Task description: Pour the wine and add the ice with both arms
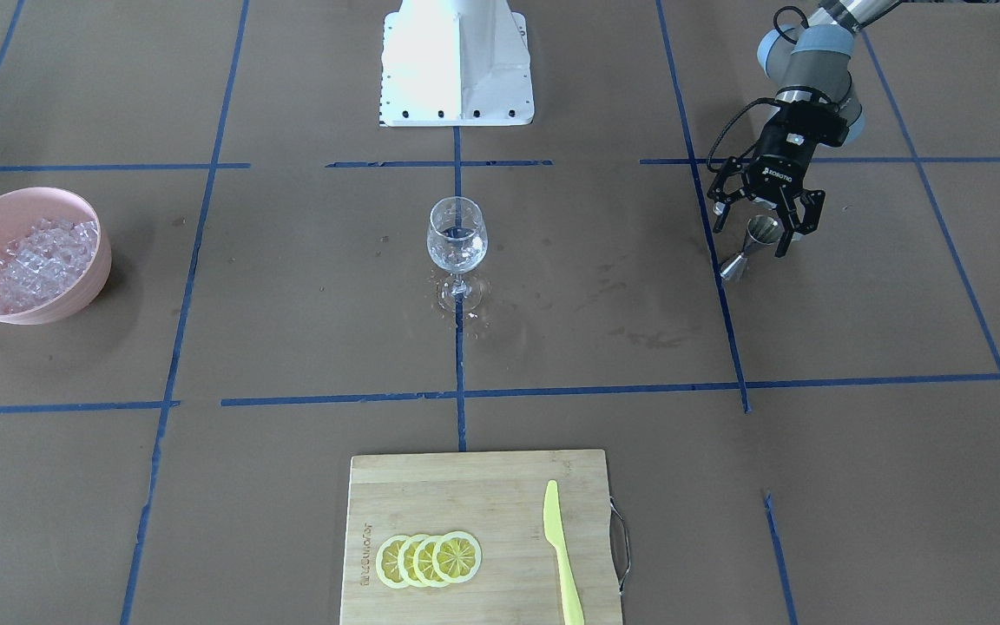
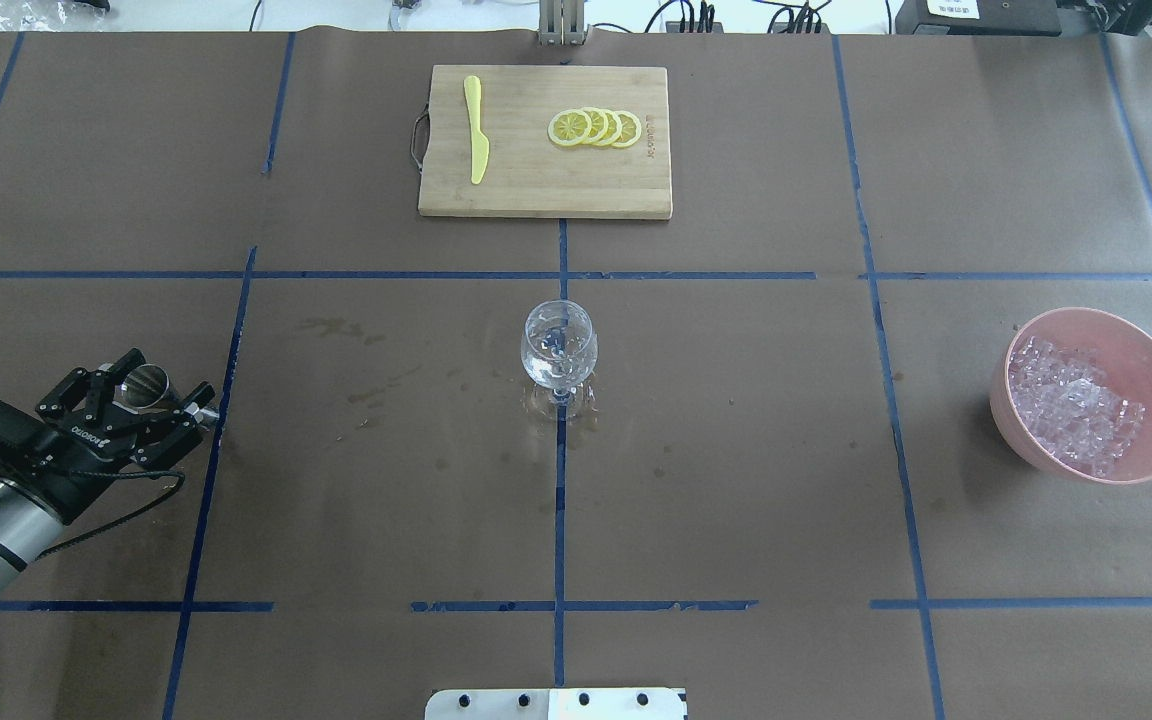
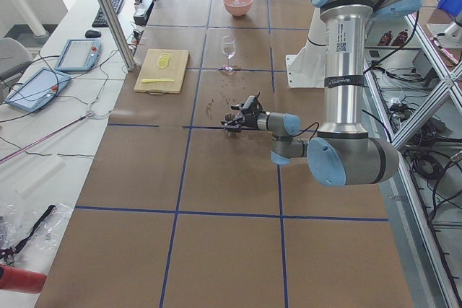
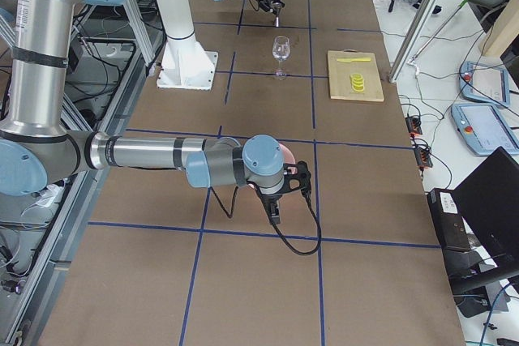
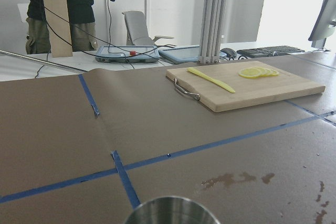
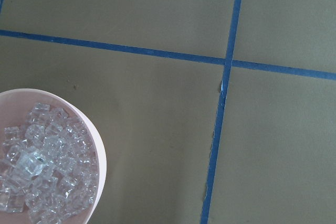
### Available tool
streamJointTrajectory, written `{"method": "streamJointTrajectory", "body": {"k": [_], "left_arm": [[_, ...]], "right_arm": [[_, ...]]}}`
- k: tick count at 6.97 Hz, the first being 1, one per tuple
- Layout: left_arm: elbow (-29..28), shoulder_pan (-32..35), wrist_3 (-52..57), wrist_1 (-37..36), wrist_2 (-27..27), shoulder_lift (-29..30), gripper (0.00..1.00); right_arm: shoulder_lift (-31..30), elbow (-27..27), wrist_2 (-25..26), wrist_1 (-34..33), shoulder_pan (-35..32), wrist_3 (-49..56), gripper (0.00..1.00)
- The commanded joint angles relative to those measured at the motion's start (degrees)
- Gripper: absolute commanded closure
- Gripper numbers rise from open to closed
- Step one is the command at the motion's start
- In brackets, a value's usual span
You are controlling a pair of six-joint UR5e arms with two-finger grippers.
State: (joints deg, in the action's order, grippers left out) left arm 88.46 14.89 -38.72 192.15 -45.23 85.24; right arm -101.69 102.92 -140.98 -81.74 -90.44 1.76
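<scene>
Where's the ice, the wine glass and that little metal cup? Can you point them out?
ice (image 1: pixel 36 260): front-facing view, middle of the heap of cubes.
wine glass (image 1: pixel 457 233): front-facing view, on its bowl.
metal cup (image 1: pixel 763 232): front-facing view, on its upper cone.

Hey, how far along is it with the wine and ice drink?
Barely started. Done: nothing visible; the glass looks clear, no coloured wine. In hand: the left gripper is open around the metal jigger, which stands on the table. The right gripper is near the pink bowl, where the ice is heaped. Left: pouring, then adding ice.
</scene>
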Motion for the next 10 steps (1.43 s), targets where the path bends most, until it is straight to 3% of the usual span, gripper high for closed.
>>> {"method": "streamJointTrajectory", "body": {"k": [1, 3, 5, 7, 8, 9, 10], "left_arm": [[1.9, 1.3, 1.9, 0.1, 1.0, 0.0, 0.01], [2.6, 5.1, 6.9, 1.0, -2.3, 0.3, 0.01], [2.4, 17.8, 8.5, -1.7, -21.7, -0.4, 0.01], [2.5, 35.7, 15.7, -12.8, -44.2, 0.4, 0.00], [3.3, 43.8, 18.1, -22.7, -52.0, 0.8, 0.00], [5.2, 49.1, 22.4, -32.5, -54.4, 2.3, 0.00], [6.3, 55.0, 33.9, -39.5, -58.8, 2.8, 0.00]], "right_arm": [[0.0, 0.0, 0.0, 0.0, 0.0, 0.0, 0.00], [0.0, 0.0, 0.0, 0.0, 0.0, 0.0, 0.00], [0.1, 0.0, 0.0, 0.1, 0.0, 0.0, 0.00], [0.1, 0.1, 0.0, 0.1, 0.0, 0.0, 0.00], [0.1, 0.0, -0.1, 0.0, 0.0, 0.0, 0.00], [0.0, 0.0, -0.1, 0.3, 0.0, 0.0, 0.00], [0.0, 0.0, -0.1, 0.3, 0.0, 0.0, 0.00]]}}
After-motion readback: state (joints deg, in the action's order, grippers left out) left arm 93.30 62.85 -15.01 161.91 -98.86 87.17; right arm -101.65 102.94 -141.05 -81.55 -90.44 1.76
